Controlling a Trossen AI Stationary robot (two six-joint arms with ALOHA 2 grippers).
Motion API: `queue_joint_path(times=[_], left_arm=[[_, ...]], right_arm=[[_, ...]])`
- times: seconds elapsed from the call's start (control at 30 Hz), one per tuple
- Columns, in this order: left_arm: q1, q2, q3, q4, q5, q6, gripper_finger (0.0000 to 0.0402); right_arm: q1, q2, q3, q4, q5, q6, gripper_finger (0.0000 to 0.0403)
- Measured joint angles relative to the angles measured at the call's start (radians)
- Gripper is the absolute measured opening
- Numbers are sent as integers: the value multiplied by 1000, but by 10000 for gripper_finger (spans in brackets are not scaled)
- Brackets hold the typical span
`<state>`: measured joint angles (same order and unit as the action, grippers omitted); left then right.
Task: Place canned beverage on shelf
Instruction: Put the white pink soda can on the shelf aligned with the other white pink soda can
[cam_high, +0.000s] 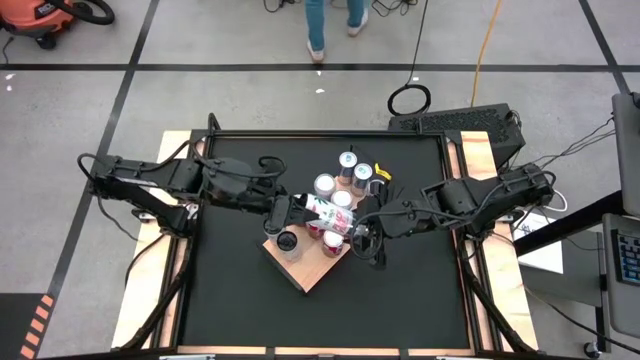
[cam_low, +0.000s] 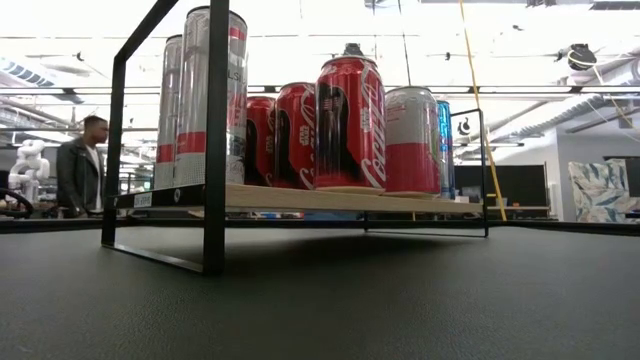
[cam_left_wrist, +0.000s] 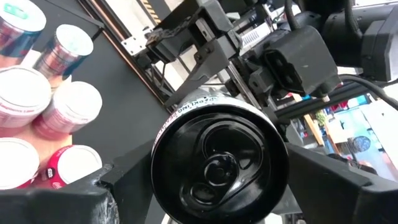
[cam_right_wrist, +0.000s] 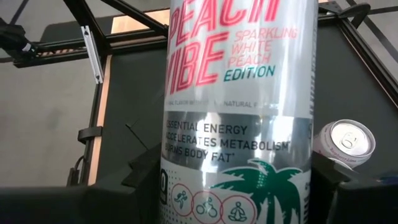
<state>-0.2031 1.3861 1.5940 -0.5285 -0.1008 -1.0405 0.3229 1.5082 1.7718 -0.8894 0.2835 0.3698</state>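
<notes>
Over the shelf (cam_high: 300, 262), at the table's centre, you have a tall white can (cam_high: 328, 212) lying on its side, in the air between both arms. Your left gripper (cam_high: 296, 210) is at one end, your right gripper (cam_high: 356, 232) is clamped across the body. Several cans (cam_high: 326, 186) already stand at the shelf's 12 o'clock side; this one is not yet set down and released.

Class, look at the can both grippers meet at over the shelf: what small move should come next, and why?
Probably the left gripper should secure the can's black-lidded end before anything is let go. The right gripper is clamped across the Peach Vibe can, which lies sideways in the air above the shelf, so it seems to need a handover before it can stand upright.
</notes>
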Motion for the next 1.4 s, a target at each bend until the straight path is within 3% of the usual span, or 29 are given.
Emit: queue_joint_path(times=[0.17,0.47,0.7,1.17,1.4], left_arm=[[1,0,0,0,5,-1,323],[1,0,0,0,19,-19,263],[1,0,0,0,26,-20,255],[-3,0,0,-1,49,-55,253],[-17,-7,-1,-2,51,-54,253]], right_arm=[[0,0,0,-1,0,-6,235],[0,0,0,-1,-5,-12,235],[0,0,0,-2,-5,-16,239],[-1,-1,0,-35,-101,17,347],[-1,-1,0,-128,-172,45,376]])
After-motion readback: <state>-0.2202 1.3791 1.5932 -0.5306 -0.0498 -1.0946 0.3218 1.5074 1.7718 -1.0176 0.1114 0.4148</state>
